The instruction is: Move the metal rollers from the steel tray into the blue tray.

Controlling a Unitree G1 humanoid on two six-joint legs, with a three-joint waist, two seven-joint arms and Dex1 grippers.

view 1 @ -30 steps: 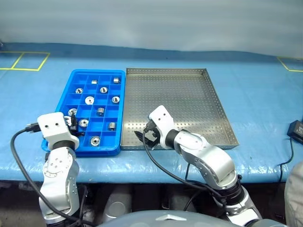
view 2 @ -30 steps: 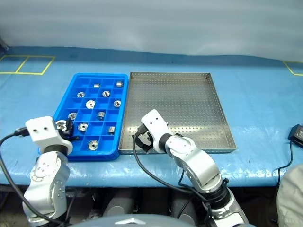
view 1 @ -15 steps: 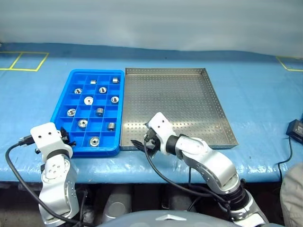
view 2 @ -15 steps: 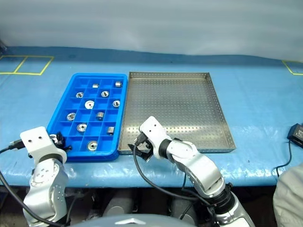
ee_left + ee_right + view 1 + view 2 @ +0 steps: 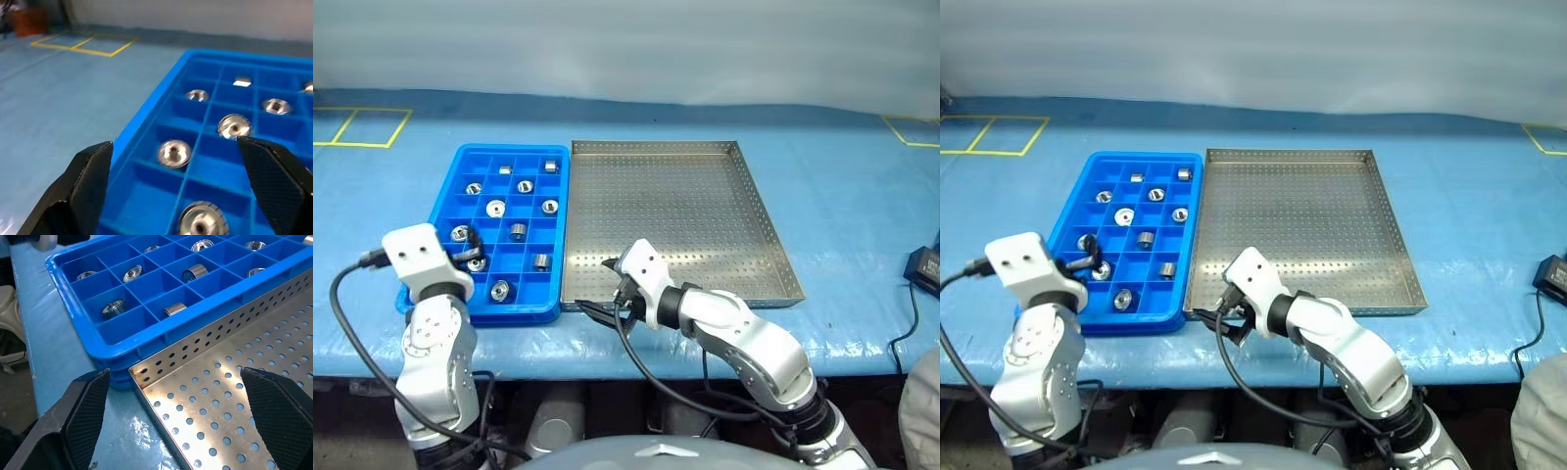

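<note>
The blue tray [image 5: 514, 315] lies on the left of the table with several metal rollers [image 5: 495, 208] spread among its compartments. To its right, side by side with it, the steel tray [image 5: 675, 215] shows a bare perforated floor. My left gripper [image 5: 468, 250] is open over the blue tray's near-left compartments, with nothing between its fingers. In the left wrist view rollers [image 5: 173, 152] lie in the cells just ahead. My right gripper [image 5: 599, 287] is open and empty at the steel tray's near-left corner [image 5: 142, 374].
The table has a blue covering with yellow tape lines [image 5: 362, 125] at the far left. A black device with a cord [image 5: 925, 266] lies at the right edge. Black cables hang from both wrists below the table's front edge.
My left gripper swung out past the blue tray's near-left corner, then came back over its near cells and its jaws opened wide. My right gripper drew back slightly toward the front edge.
</note>
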